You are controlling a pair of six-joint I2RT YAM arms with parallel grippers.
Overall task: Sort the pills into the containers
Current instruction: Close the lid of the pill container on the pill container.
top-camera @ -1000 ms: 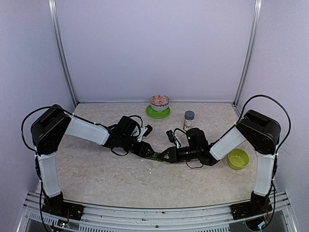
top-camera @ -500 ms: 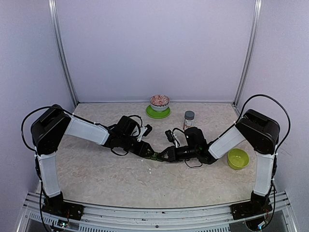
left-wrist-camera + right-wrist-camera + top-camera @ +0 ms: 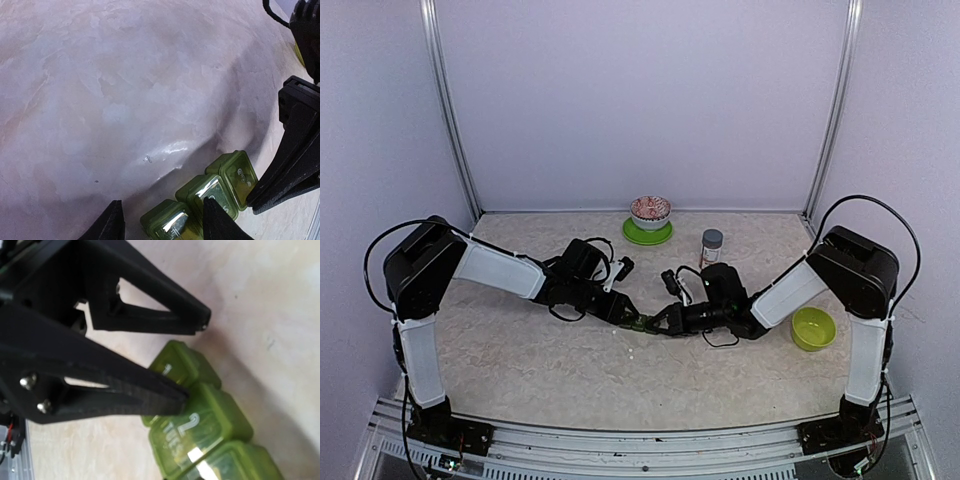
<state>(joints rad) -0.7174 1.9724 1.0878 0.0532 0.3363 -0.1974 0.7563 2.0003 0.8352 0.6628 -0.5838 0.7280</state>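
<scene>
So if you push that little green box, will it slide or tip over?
The green pill box would probably slide, not tip: it lies low and flat on the smooth table. It looks like thin plastic, so likely light. Its joined squares should move as one stiff piece.

Your containers are one translucent green strip of three joined square compartments, lying flat mid-table with the lids on top. One lid reads "2 TUES" in white. A tiny white pill lies loose on the surface near the strip.
</scene>
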